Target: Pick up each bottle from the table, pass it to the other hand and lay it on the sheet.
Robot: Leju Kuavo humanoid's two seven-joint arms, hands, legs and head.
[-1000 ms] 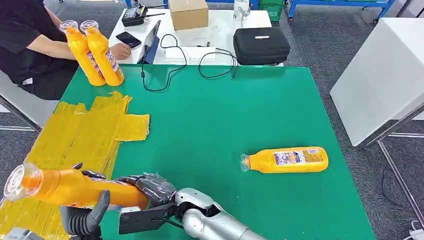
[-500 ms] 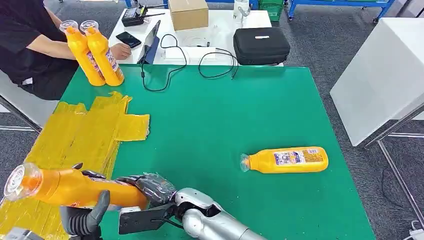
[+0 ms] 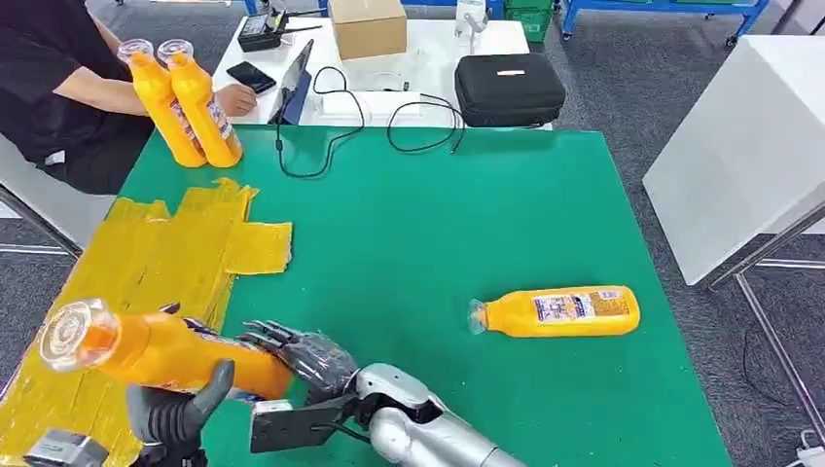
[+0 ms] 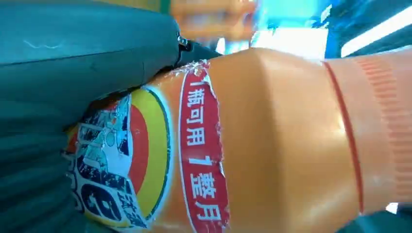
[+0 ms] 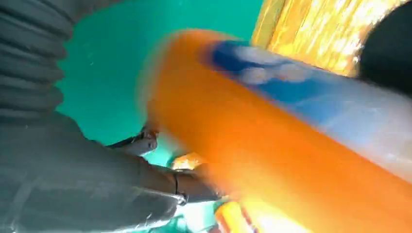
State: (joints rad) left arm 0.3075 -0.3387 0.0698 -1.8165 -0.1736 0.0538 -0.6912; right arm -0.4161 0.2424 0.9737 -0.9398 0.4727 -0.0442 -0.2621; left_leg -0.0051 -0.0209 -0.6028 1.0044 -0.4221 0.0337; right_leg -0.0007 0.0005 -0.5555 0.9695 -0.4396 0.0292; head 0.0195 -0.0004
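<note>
Fingers [image 3: 275, 337] of the right hand [image 3: 309, 357] are spreading apart at the base end of an orange bottle [image 3: 161, 352], lying against it rather than wrapping it; whether they are carrying any of its weight is not clear. In the right wrist view the same bottle [image 5: 272, 145] is showing as a blurred orange shape, with the thumb [image 5: 145, 187] lying beside it. The left hand [image 3: 180, 416] is gripping the bottle from underneath, its thumb [image 3: 216, 381] rising up against the body. In the left wrist view that hand [image 4: 73, 73] is pressing on the labelled side of the bottle [image 4: 272, 141], so the hold there is firm. The bottle is hanging in the air, tilted, with its clear cap [image 3: 66, 334] pointing up and toward the robot's left, over the near part of the yellow sheet [image 3: 146, 263]. The sheet is lying crumpled along the left side of the green table [image 3: 438, 224].

A second bottle [image 3: 556, 311] is lying on its side on the table toward the right, well apart from both hands. Two more bottles [image 3: 185, 102] are standing upright and touching each other at the far left corner. A person [image 3: 58, 88] in black is sitting beyond that corner, one hand [image 3: 235, 98] resting on a white table [image 3: 428, 58] that is holding a black case [image 3: 509, 88], a cardboard box [image 3: 367, 25], a phone [image 3: 250, 76] and looping cables [image 3: 389, 122].
</note>
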